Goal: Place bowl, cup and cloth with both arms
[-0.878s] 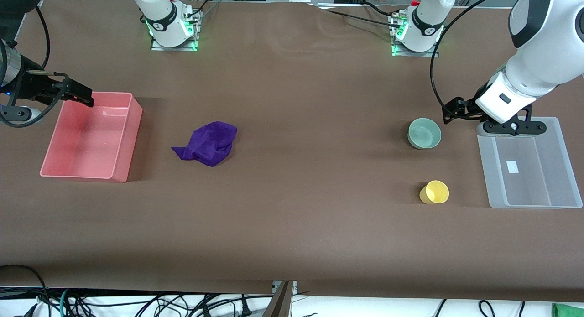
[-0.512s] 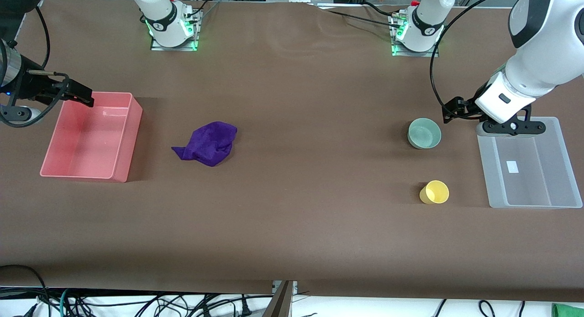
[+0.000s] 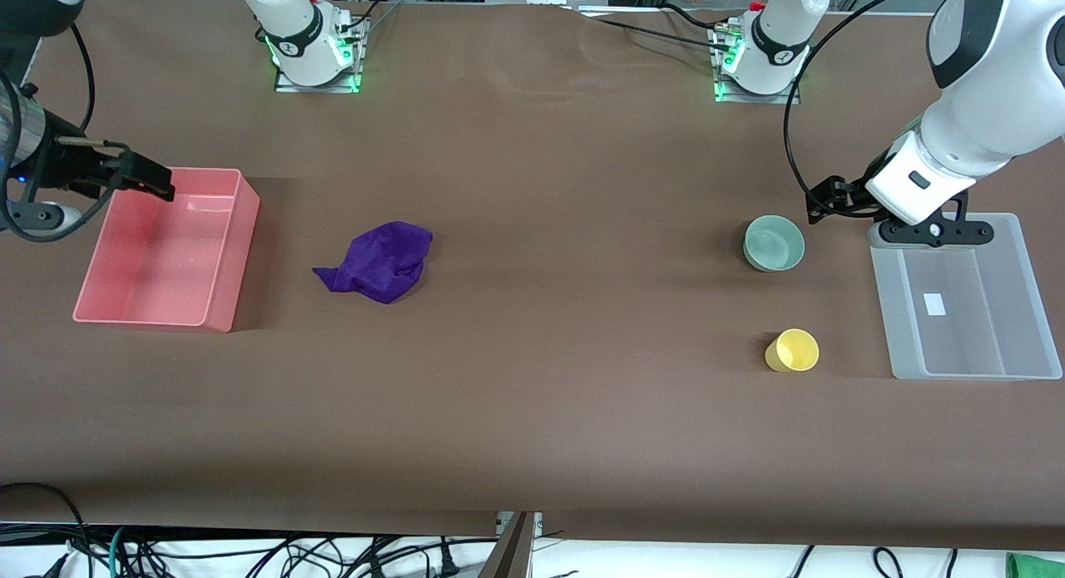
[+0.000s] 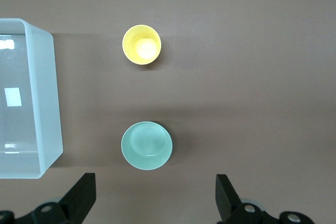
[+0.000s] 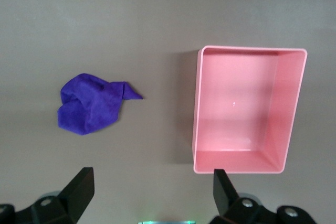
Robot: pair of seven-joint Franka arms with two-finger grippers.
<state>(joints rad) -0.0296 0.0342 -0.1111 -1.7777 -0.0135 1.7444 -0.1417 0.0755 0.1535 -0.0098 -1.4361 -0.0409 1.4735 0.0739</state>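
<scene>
Left jaws: we see them spread wide in the left wrist view, nothing between them, both fingertips (image 4: pixel 84 195) apart with bare table between.
Left gripper (image 3: pixel 819 202): up in the air over the table, just beside the clear bin's rim at the left arm's end.
Right jaws: spread wide too in the right wrist view, nothing held, one fingertip (image 5: pixel 83 188) well apart from its partner.
Right gripper (image 3: pixel 154 179): we have it hanging over the pink bin's rim at the right arm's end of the table.
Bowl (image 3: pixel 774 243): pale green, upright on the table, empty, near the clear bin and apart from it.
Cup (image 3: pixel 792 350): yellow, upright on the table, nearer to the front camera than the bowl, the two well apart, near the clear bin's lower corner.
Cloth (image 3: pixel 378 262): deep purple, crumpled in a heap on the table, near the pink bin but not touching it.
Clear bin (image 3: pixel 1032 312): frosted, rectangular, with a small white label on its floor and none of the three items inside.
Pink bin (image 3: pixel 237 254): rectangular, open top, and we see only its bare floor.
Table (image 3: pixel 566 412): brown, carrying all of it.
</scene>
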